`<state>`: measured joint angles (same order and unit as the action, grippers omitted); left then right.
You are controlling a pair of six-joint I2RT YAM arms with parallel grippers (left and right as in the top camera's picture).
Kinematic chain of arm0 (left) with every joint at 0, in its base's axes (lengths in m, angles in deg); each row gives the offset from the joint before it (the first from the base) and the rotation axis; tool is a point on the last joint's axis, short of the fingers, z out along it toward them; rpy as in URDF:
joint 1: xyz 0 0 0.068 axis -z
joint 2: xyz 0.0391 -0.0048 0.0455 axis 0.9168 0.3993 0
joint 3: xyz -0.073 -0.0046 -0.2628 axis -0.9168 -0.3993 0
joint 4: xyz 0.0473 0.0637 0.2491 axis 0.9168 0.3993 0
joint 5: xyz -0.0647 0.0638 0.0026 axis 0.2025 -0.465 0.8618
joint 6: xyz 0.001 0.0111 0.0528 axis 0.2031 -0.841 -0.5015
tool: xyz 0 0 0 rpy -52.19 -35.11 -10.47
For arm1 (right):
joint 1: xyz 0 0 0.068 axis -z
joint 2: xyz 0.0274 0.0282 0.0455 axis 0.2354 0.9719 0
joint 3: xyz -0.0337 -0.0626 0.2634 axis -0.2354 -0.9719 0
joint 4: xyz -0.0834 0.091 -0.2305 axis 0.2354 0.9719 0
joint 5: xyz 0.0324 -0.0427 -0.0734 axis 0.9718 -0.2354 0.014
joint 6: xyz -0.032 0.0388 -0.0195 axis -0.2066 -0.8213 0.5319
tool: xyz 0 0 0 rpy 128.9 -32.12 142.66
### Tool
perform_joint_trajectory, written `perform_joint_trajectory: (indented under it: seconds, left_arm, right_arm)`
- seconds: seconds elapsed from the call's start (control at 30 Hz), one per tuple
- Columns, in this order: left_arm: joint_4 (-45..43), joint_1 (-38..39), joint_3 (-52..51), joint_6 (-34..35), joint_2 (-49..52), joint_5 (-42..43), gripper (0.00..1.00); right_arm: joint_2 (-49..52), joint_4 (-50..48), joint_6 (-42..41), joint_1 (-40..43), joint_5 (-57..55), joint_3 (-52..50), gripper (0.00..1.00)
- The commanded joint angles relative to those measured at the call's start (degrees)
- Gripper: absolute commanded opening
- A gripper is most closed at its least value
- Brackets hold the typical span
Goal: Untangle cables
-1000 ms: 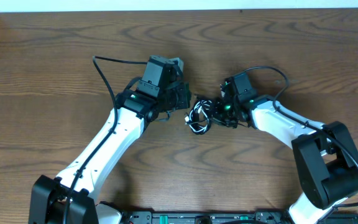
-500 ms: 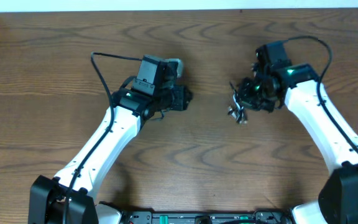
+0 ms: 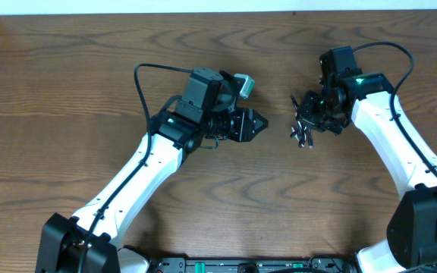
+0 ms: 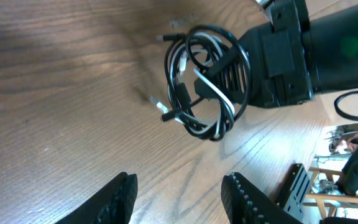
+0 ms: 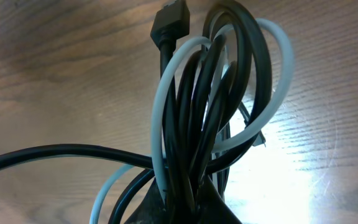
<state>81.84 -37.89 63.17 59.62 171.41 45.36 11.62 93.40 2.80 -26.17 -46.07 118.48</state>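
The cables (image 3: 305, 123) are a small tangle of one black and one white cord, held off the table by my right gripper (image 3: 315, 115), which is shut on them. In the right wrist view the coils (image 5: 210, 106) stand up from the closed jaws (image 5: 185, 205), with a black plug end at the top. In the left wrist view the bundle (image 4: 204, 84) hangs ahead of my open, empty left gripper (image 4: 178, 199). Overhead, my left gripper (image 3: 258, 123) points right at the bundle, a short gap away.
The wooden table (image 3: 226, 197) lies under both arms. A thick black robot wire (image 3: 146, 76) loops above the left arm. The table's far edge meets a white wall at the top.
My right gripper lifted the cable bundle away to the right, off the table. My left arm then moved right toward the bundle, with its gripper open.
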Motion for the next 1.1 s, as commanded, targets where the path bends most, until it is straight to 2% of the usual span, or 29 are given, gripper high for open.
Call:
perform_joint_trajectory:
  seconds: [0.0,0.4,0.6,0.83,1.07]
  left_arm:
    - [-0.6,1.4,0.1,3.5,1.2,-4.4,0.48]
    - [-4.3,5.4,0.1,10.8,6.4,-13.6,0.47]
    - [-9.3,6.7,0.1,13.1,10.1,-13.5,0.46]
    - [-13.8,8.7,0.1,14.4,13.6,-13.6,0.43]
    - [-13.6,10.3,0.1,15.7,15.4,-17.0,0.41]
  right_arm:
    - [1.6,-1.0,-2.4,0.0,0.4,0.1,0.01]
    - [11.9,-6.7,-4.7,-0.4,2.4,-0.2,0.01]
    - [17.2,-7.8,-4.5,-0.4,6.0,-0.2,0.01]
    - [17.8,-8.7,-3.0,0.1,9.8,-0.2,0.01]
    - [17.8,-8.9,-1.4,1.5,12.9,-0.2,0.01]
